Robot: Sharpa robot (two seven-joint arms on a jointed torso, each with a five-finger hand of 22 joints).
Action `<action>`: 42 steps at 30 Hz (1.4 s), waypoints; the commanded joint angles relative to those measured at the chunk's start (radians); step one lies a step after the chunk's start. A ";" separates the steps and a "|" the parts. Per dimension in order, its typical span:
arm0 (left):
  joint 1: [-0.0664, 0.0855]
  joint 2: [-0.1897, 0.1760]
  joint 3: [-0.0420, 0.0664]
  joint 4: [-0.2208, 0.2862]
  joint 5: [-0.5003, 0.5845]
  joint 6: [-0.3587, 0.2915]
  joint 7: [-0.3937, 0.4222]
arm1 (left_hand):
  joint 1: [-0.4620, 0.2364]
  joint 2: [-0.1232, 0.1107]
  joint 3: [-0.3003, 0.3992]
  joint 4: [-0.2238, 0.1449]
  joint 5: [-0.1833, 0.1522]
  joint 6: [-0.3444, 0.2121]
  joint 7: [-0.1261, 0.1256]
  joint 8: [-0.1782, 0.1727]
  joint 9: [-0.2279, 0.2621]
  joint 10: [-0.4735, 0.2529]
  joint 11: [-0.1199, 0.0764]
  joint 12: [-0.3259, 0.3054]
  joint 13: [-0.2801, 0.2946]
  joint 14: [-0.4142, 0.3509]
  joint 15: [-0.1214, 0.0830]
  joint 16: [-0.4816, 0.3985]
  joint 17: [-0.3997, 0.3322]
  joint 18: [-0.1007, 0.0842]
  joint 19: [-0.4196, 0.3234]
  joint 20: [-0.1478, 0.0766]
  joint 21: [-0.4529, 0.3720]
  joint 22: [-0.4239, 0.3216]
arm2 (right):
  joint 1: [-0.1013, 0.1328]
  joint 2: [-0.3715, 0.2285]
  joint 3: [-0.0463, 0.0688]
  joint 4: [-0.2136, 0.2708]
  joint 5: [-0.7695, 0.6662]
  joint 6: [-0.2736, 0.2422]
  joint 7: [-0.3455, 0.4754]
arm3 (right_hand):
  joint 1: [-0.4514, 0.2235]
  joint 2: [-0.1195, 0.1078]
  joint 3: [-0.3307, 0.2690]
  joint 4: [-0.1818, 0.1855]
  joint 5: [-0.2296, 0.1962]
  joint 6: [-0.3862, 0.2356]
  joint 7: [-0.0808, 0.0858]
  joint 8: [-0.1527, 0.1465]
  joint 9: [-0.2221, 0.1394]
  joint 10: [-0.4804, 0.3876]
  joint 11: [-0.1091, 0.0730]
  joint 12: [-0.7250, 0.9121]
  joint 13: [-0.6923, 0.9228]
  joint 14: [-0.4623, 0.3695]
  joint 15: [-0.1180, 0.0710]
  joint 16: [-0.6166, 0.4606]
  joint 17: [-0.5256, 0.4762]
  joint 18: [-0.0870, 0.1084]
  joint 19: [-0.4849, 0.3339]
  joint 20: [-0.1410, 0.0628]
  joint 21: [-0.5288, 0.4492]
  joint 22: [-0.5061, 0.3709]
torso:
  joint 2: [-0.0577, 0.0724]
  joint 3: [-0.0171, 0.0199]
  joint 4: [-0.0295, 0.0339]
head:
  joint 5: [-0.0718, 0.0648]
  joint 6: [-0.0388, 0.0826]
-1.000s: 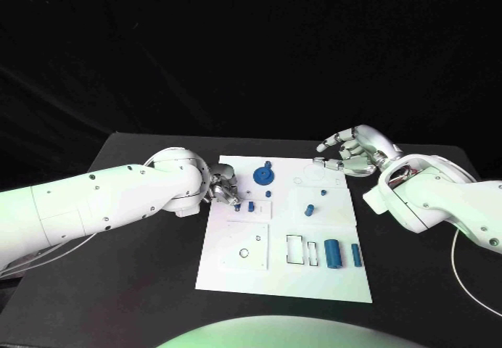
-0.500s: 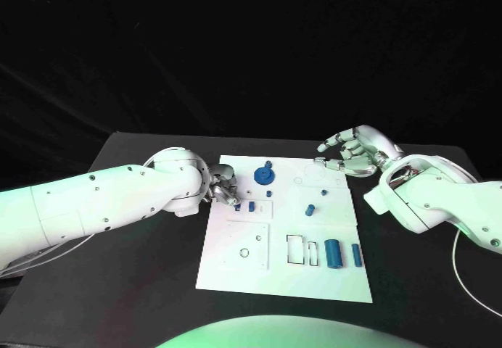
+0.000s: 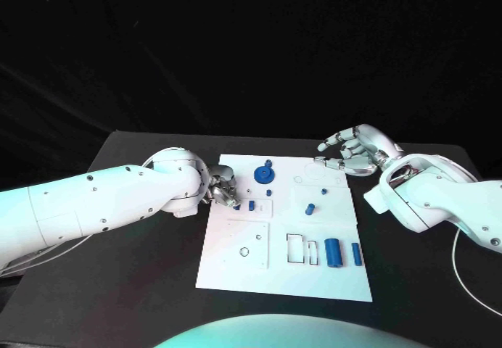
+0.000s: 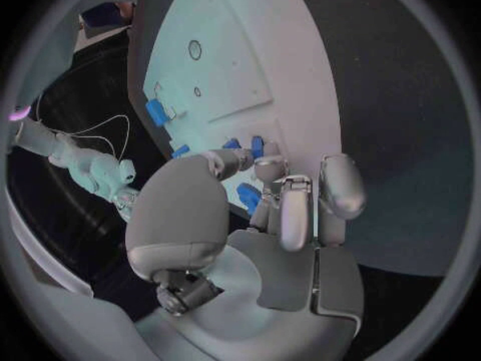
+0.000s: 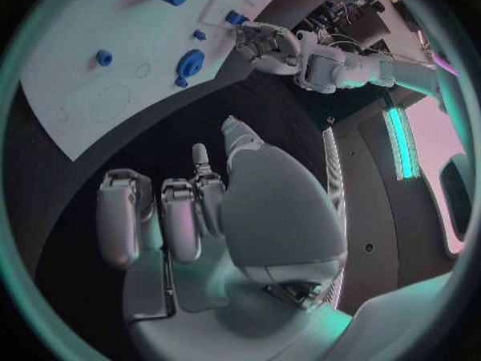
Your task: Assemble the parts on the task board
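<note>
At the left edge of the task board [image 3: 282, 239], the left hand [image 3: 222, 187] hangs low over the surface [image 3: 136, 290], its fingertips [image 4: 268, 167] bunched against a small blue part [image 3: 250, 206] in the board's upper-left region; whether it actually grips that piece or only touches it cannot be told, since the fingers cover the contact. The low, pinching pose suits seating a small peg into its socket. Further toward the middle, a round blue disc part [image 3: 262, 175] sits near the board's far edge, a short blue peg [image 3: 310, 210] lies mid-board, and a larger blue cylinder [image 3: 333, 252] rests beside a slim blue bar [image 3: 355, 254] toward the near right corner. Off the board's far right corner, the right hand [image 3: 350, 154] hovers with fingers curled and apart, holding nothing, likely parked clear.
</note>
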 commanded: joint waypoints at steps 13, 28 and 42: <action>-0.003 0.005 -0.001 -0.001 0.036 0.041 -0.015 | 0.005 -0.003 0.148 -0.143 0.006 0.010 -0.005 0.003 -0.002 0.007 -0.002 0.003 -0.003 0.084 -0.009 0.003 0.191 -0.021 0.009 0.000 0.003 0.001 | -0.001 0.000 0.000 0.001 -0.005 0.002 0.008 | -0.007 -0.002 0.005 -0.001 -0.001 -0.003 -0.002 0.005 0.001 -0.001 -0.003 -0.005 0.104 0.085 -0.006 -0.005 0.171 0.008 0.011 -0.007 -0.004 0.141 | 0.001 0.0013 -0.0007 | -0.002 -0.003; -0.003 0.017 -0.001 -0.012 0.065 0.020 -0.018 | -0.063 -0.010 0.165 -0.125 0.005 0.034 -0.020 0.027 0.015 0.030 -0.013 0.010 0.012 0.084 -0.018 0.003 0.191 -0.022 0.012 -0.008 0.005 0.006 | -0.001 0.001 0.000 0.000 -0.004 0.003 0.008 | -0.007 -0.002 0.005 -0.001 -0.001 -0.003 -0.002 0.005 0.001 -0.001 -0.003 -0.005 0.104 0.085 -0.006 -0.005 0.171 0.008 0.011 -0.007 -0.004 0.141 | 0.000 0.0013 -0.0004 | -0.006 -0.007; -0.003 0.023 -0.002 -0.020 0.077 0.013 -0.018 | -0.104 -0.016 0.142 -0.106 -0.007 0.041 -0.029 0.033 0.024 0.041 -0.020 0.013 0.021 0.084 -0.024 0.003 0.191 -0.023 0.015 -0.013 0.005 0.009 | -0.001 -0.002 0.000 0.001 -0.004 0.003 0.008 | -0.006 -0.003 0.008 -0.001 -0.001 -0.004 -0.002 0.007 0.002 -0.004 -0.003 -0.008 0.101 0.085 -0.007 -0.006 0.167 0.009 0.009 -0.007 -0.009 0.138 | -0.001 0.0009 0.0006 | -0.013 -0.009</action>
